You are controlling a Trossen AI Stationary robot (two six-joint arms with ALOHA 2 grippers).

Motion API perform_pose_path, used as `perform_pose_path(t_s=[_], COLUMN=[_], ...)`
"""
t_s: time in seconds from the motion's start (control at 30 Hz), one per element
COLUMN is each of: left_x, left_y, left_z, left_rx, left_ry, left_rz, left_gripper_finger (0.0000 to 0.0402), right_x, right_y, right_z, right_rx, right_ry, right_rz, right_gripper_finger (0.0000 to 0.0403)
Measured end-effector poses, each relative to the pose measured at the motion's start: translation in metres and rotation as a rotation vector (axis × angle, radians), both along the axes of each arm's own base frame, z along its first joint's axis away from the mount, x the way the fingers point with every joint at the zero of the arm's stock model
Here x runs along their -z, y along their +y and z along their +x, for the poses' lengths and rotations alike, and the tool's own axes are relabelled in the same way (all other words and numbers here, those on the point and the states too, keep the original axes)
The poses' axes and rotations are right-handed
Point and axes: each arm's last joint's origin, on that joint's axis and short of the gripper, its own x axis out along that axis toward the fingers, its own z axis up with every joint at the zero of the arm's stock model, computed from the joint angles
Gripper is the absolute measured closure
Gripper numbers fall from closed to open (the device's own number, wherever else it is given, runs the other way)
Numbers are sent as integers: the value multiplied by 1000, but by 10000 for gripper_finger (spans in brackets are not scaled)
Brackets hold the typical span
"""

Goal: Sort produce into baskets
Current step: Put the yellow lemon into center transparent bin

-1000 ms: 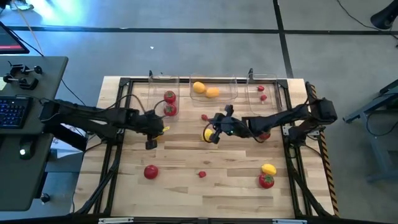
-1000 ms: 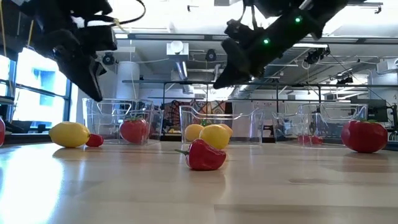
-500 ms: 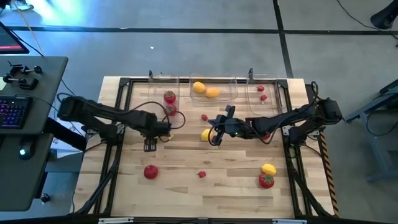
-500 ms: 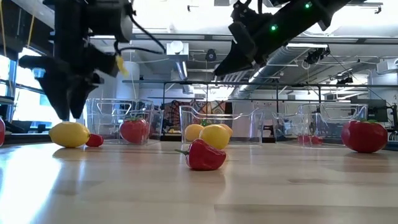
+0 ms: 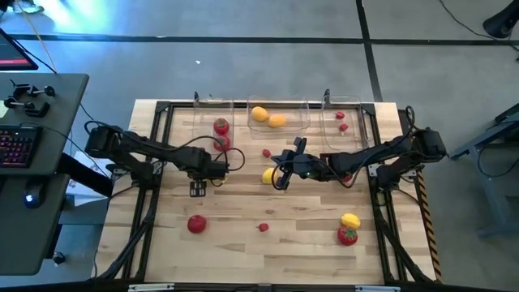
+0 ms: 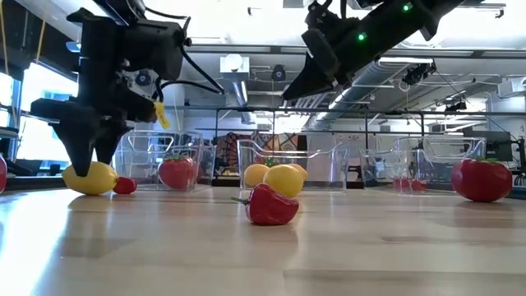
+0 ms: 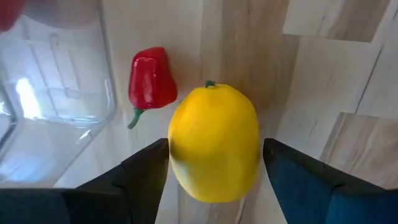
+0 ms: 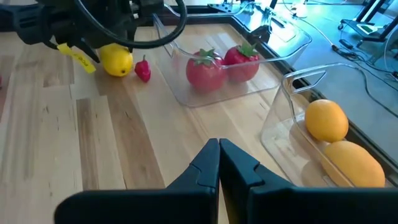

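High view: left hand [image 5: 264,173] reaches a lemon [image 5: 268,174] lying just in front of the tomato bin; right hand [image 5: 197,187] waits in front of the middle bin.

Low view: left hand descends onto the lemon.

Left wrist view: fingers [image 7: 147,168] spread, straddling the lemon, not touching. Best to centre, lower fully, then close gently.

Right wrist view: fingers [image 8: 205,168] pressed together, holding nothing.

A small red fruit [image 7: 151,79] and clear bin [image 7: 56,93] crowd the lemon [image 7: 214,143].
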Motion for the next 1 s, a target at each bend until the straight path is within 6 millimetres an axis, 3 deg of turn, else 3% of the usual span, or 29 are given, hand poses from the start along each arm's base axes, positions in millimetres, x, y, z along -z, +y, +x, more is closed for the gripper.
perform_pose_path(t_s=[0.27, 0.43, 0.77, 1.0], left_x=[8, 1, -46, -95], left_y=[2, 0, -4, 15], left_z=[4, 7, 30, 56], left_rx=[-9, -2, 33, 77], left_ry=[30, -8, -178, -365], left_rz=[-28, -46, -85, -35], left_gripper_finger=[163, 187, 217, 219], right_x=[0, 0, 2, -13], right_y=[0, 1, 6, 17], right_z=[0, 0, -2, -13], right_rx=[0, 0, -21, -47], right_ry=[2, 2, 33, 9], right_rz=[4, 4, -6, -13], right_gripper_finger=[403, 403, 403, 403])
